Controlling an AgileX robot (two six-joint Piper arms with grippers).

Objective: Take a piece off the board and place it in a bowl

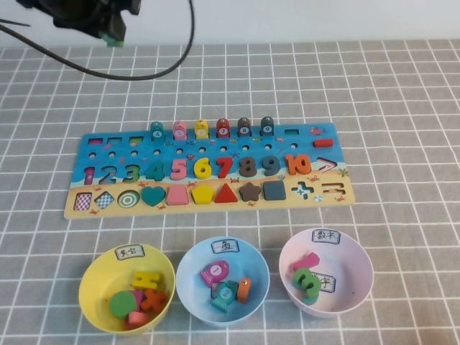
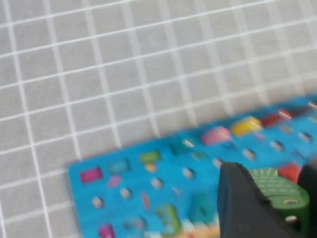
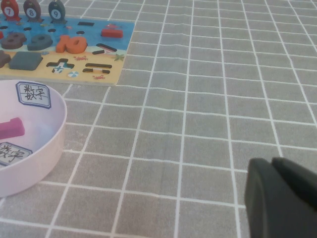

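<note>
Left wrist view shows the left gripper [image 2: 277, 198] clamped on the green fish piece [image 2: 275, 187], raised above the board [image 2: 148, 173]. The right gripper [image 3: 282, 198] idles low over the counter [image 3: 208, 99], its jaws seemingly together. A weak pinch could drop the piece short of the blue bowl [image 1: 192, 277]. Three bowls wait; six fish remain standing.

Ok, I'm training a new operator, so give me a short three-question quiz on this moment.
1. True or false: the left gripper, raised at the far left, holds the green fish piece.
2. Which bowl contains fish? A yellow, B the light blue bowl, C pink.
3. How many standing fish line the far edge of the board?
Key: 1 true; 2 B; 3 six. The right gripper sits low beside the pink bowl.
</note>
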